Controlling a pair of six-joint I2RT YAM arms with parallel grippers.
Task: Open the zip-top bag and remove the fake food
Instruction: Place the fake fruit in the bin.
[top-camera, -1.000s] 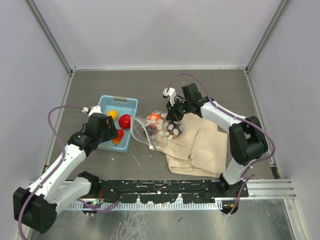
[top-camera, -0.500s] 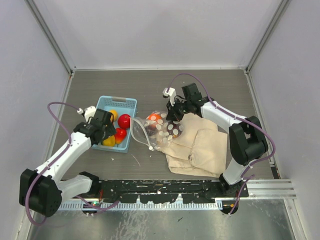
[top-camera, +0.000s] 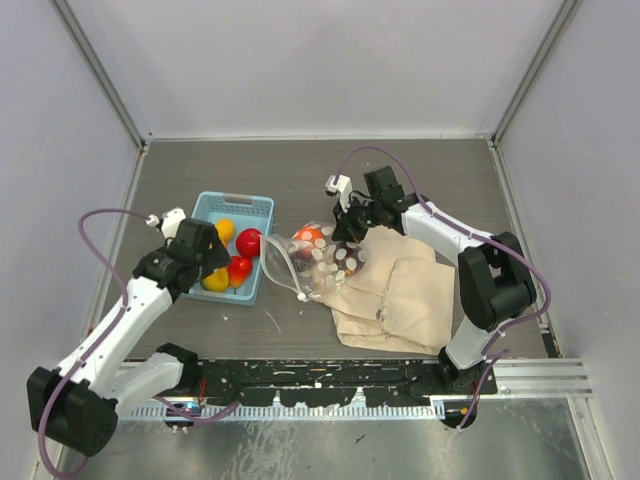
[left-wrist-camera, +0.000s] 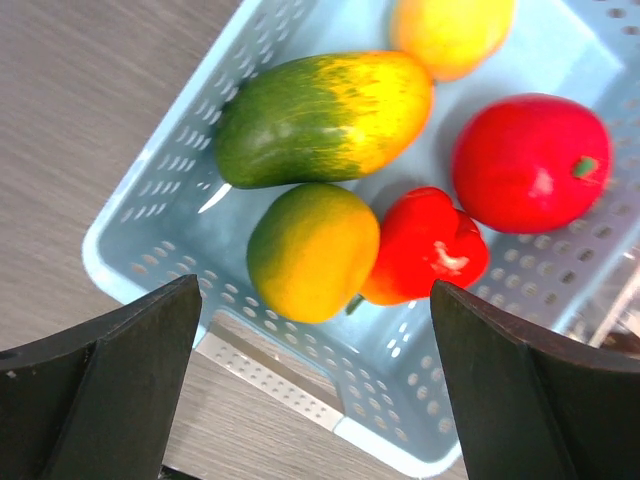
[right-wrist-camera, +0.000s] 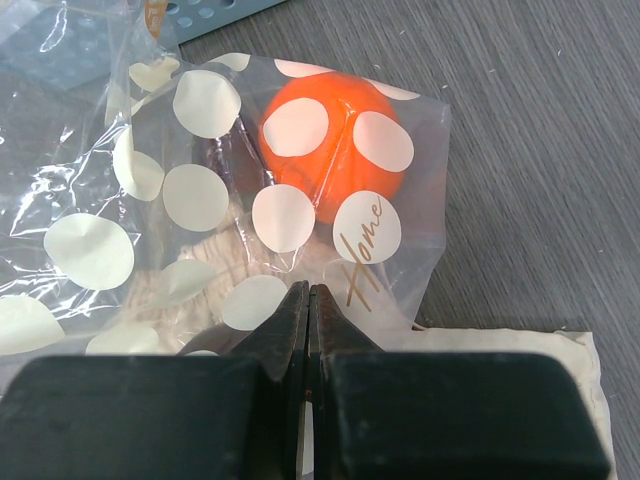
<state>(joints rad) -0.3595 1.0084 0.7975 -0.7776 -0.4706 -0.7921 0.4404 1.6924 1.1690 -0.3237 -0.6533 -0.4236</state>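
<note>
The zip-top bag lies at mid-table, clear with white spots, its mouth gaping toward the basket. Inside it I see an orange fake food ball and a dark maroon piece. My right gripper is shut, pinching the bag's plastic edge just below the orange ball. My left gripper hangs open over the near corner of the light blue basket, nothing between its fingers. In the basket lie a green-yellow fruit, an orange-green one, a red pepper and a red tomato.
The basket stands left of the bag. A beige cloth bag lies under and to the right of the zip-top bag. Grey walls close in the table on three sides.
My left gripper has opened wide and drawn back a little to the left. A yellow-green fruit now lies in the basket's near end. The right arm and the bag have not moved.
</note>
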